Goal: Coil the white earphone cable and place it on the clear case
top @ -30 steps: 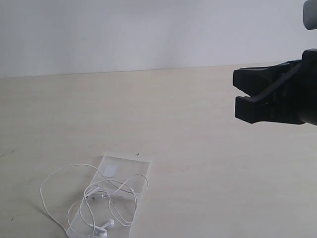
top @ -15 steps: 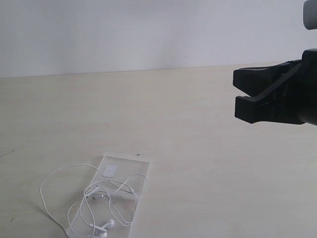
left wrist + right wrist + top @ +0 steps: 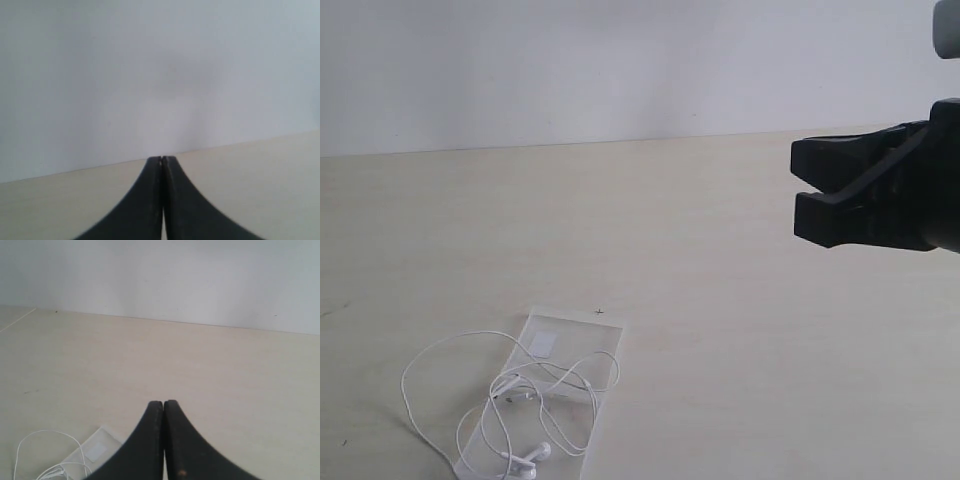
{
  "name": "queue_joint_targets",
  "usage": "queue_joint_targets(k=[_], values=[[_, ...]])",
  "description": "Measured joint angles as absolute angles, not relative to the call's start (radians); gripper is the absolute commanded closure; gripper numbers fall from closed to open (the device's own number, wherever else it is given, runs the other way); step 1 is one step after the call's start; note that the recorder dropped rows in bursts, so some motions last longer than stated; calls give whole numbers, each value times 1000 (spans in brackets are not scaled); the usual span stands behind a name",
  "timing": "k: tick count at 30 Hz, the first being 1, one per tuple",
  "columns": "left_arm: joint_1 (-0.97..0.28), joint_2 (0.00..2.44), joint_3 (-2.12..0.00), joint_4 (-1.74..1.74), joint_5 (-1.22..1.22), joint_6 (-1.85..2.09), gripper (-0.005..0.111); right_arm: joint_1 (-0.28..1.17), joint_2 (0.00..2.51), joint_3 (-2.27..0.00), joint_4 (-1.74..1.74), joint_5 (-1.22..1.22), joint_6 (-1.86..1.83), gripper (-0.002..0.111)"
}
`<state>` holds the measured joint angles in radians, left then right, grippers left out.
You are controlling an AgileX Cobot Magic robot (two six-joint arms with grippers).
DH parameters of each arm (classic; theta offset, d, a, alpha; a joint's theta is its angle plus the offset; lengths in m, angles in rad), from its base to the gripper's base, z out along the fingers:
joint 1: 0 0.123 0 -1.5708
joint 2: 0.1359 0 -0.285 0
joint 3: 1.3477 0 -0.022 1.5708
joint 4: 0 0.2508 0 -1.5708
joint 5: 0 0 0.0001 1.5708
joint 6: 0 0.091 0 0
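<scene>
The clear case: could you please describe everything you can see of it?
The clear case is a flat, transparent plastic box, apparently two rectangular halves opened out, lying flat on the pale table low in the exterior view. A small white square sticker sits in its farther half. The white earphone cable lies in loose loops across it, spilling onto the table beside it, earbuds on the nearer half. Nothing else touches it.

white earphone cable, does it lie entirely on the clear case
No, a wide loop of the white earphone cable spills off the clear case onto the table.
</scene>
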<state>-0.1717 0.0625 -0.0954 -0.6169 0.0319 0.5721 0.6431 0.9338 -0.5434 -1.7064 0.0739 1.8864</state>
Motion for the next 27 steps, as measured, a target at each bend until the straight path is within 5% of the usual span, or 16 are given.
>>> queue_joint_targets(k=[12,27], values=[[38,7,-8,-617,28,554,107,643,934,-543,-1706,74,1886,108],[47,7,-4,-523,148,524,107,643,934,-543,-1706,74,1886,108]])
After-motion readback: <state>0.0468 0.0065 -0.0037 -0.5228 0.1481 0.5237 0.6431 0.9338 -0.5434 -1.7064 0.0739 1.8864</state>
